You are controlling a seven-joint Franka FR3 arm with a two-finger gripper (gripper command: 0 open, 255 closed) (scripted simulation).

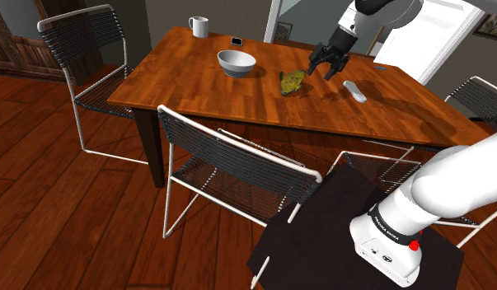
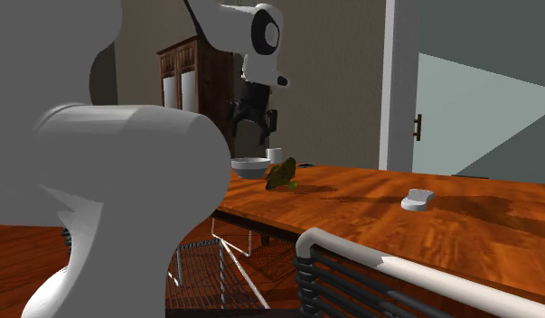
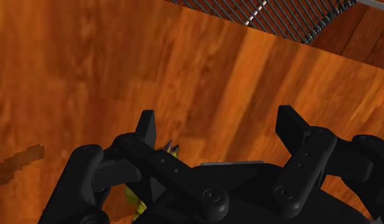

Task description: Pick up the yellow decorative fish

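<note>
Yellow-green fish [image 1: 292, 81] lying on the wooden table [image 1: 197, 91]; gripper [image 1: 322, 71] hovering beside it, jaws standing wide.

The gripper is hanging above the tabletop, offset from the fish toward the shoulder view's right. In the wrist view the fingers [image 3: 146, 127] are standing apart with nothing between them, and a sliver of the fish is showing behind the base of one finger. For a sound grasp, the gap should be centring over the fish's body (not its fins, which look thin) before lowering and closing. A white bowl [image 1: 236, 63] is sitting near the fish on its other side and a grey remote [image 1: 354, 91] near the gripper; neither is blocking the approach. A mug [image 1: 199, 27] is standing well apart.
</note>
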